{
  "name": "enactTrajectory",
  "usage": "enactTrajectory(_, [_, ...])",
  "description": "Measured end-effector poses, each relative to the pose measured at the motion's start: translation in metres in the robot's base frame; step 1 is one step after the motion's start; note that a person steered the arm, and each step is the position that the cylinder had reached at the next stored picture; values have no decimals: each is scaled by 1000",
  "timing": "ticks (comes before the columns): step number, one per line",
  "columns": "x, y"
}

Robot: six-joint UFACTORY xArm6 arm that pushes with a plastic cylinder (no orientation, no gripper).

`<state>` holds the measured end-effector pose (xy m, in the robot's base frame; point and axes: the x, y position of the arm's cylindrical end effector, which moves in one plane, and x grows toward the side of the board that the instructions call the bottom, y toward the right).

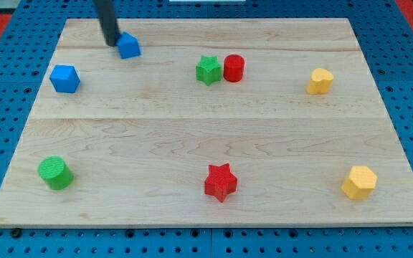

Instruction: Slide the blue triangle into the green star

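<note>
The blue triangle lies near the view's top left of the wooden board. My tip stands right against its left side, touching or nearly touching it. The green star lies to the right of the triangle and a little lower, about a hundred pixels away. A red cylinder sits tight against the star's right side.
A blue cube lies at the left, below my tip. A green cylinder is at the bottom left, a red star at the bottom middle, a yellow hexagon at the bottom right, and a yellow heart-like block at the right.
</note>
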<state>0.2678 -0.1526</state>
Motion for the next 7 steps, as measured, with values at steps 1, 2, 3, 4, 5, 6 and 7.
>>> enactTrajectory(1, [23, 38])
enactTrajectory(2, [9, 26])
enactTrajectory(3, [-8, 26])
enactTrajectory(4, [18, 38])
enactTrajectory(5, [51, 51])
enactTrajectory(6, [57, 50])
enactTrajectory(7, [40, 27])
